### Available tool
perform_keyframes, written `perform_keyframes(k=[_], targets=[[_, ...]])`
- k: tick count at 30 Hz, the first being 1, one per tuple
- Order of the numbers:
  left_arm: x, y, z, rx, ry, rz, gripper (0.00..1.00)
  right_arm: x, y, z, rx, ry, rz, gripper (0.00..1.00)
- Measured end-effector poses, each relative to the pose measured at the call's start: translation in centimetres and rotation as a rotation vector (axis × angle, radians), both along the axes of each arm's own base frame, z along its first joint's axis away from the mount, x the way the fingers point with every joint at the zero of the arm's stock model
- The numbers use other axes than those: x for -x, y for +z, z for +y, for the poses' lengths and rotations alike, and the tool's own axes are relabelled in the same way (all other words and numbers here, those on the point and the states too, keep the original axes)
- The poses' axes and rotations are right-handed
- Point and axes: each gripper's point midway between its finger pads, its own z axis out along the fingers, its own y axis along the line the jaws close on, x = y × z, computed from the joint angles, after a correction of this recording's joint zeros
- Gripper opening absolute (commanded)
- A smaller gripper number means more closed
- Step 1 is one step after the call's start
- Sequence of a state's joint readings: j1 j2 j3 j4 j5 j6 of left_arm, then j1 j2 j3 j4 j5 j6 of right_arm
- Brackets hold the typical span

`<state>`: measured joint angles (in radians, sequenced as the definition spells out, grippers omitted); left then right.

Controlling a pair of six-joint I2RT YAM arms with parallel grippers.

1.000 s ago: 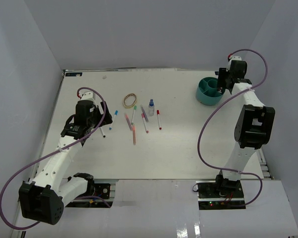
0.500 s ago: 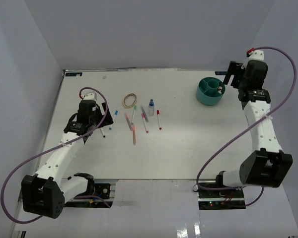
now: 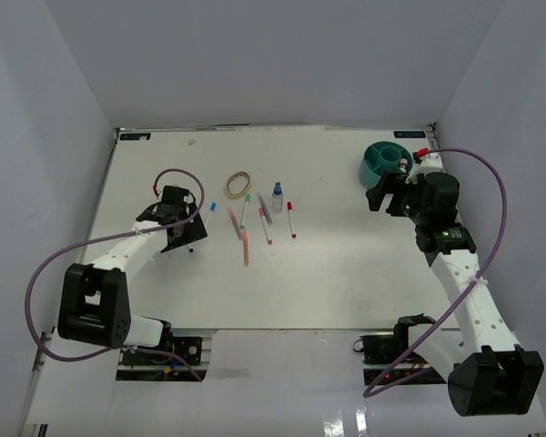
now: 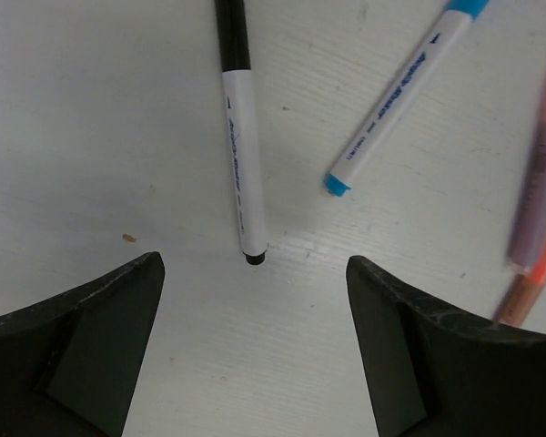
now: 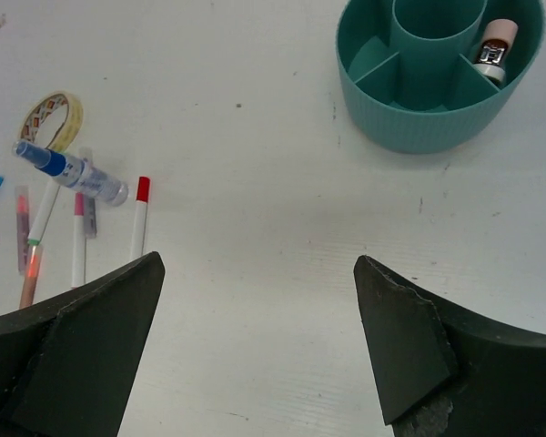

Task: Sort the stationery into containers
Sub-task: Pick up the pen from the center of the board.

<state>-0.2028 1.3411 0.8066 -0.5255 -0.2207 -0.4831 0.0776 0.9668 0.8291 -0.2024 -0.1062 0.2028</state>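
Note:
The teal organiser (image 3: 387, 164) stands at the far right; in the right wrist view (image 5: 437, 82) a small white-and-pink item (image 5: 494, 51) lies in one of its outer compartments. Pens lie mid-table: black-capped (image 4: 239, 137), blue-capped (image 4: 400, 91), red (image 3: 291, 219), pink (image 3: 265, 226), green (image 3: 245, 208) and orange (image 3: 246, 246). The tan loop (image 3: 238, 185) and the clear blue-capped bottle (image 3: 276, 196) lie just behind them. My left gripper (image 4: 255, 364) is open and empty, low over the table just short of the black-capped pen's tip. My right gripper (image 5: 255, 364) is open and empty, in front of the organiser.
Grey walls close in the white table (image 3: 346, 273) at the back and sides. The red pen (image 5: 139, 218), bottle (image 5: 73, 171) and loop (image 5: 53, 118) show at the left of the right wrist view.
My right arm has swung from above the organiser up and towards the near side, now pointing at the table in front of it. My left gripper has come down towards the table.

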Motion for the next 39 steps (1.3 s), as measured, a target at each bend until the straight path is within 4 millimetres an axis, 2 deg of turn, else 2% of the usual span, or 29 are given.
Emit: perform_keyframes(k=[6, 10, 15, 20, 21, 24, 27, 29, 32, 34, 39], targets=[[0.4, -3.0, 1.1, -0.018, 0.049, 0.105, 0.80, 0.1, 0.9, 1.7, -0.026, 0.057, -0.040, 0.91], [0.2, -4.5, 1.5, -0.029, 0.062, 0.157, 0.69, 0.3, 1.4, 2.2, -0.028, 0.073, -0.057, 0.92], [-0.7, -4.6, 1.6, -0.034, 0.068, 0.157, 0.56, 0.4, 1.6, 2.1, -0.026, 0.070, -0.066, 0.92], [-1.4, -4.6, 1.6, -0.028, 0.069, 0.147, 0.26, 0.4, 1.6, 2.0, -0.017, 0.073, -0.067, 0.92], [-1.5, -4.6, 1.7, -0.026, 0.068, 0.146, 0.16, 0.4, 1.6, 2.1, -0.016, 0.075, -0.067, 0.91], [-1.5, -4.6, 1.7, -0.023, 0.061, 0.146, 0.04, 0.4, 1.6, 2.2, -0.013, 0.083, -0.068, 0.90], [-1.5, -4.4, 1.6, -0.018, 0.051, 0.145, 0.03, 0.6, 1.6, 2.6, -0.012, 0.106, -0.069, 0.89], [-1.4, -4.2, 1.3, -0.004, 0.040, 0.139, 0.06, 0.8, 1.6, 3.2, -0.014, 0.138, -0.071, 0.89], [-1.5, -2.4, 0.8, 0.026, 0.010, 0.078, 0.11, 1.5, 1.8, 4.9, -0.030, 0.216, -0.073, 0.89], [-1.7, 0.0, 0.1, 0.060, -0.035, -0.012, 0.12, 2.2, 2.2, 6.7, -0.048, 0.296, -0.070, 0.88], [-2.2, 10.5, -3.7, 0.170, -0.243, -0.387, 0.16, 4.4, 4.5, 12.9, -0.099, 0.532, -0.080, 0.88]])
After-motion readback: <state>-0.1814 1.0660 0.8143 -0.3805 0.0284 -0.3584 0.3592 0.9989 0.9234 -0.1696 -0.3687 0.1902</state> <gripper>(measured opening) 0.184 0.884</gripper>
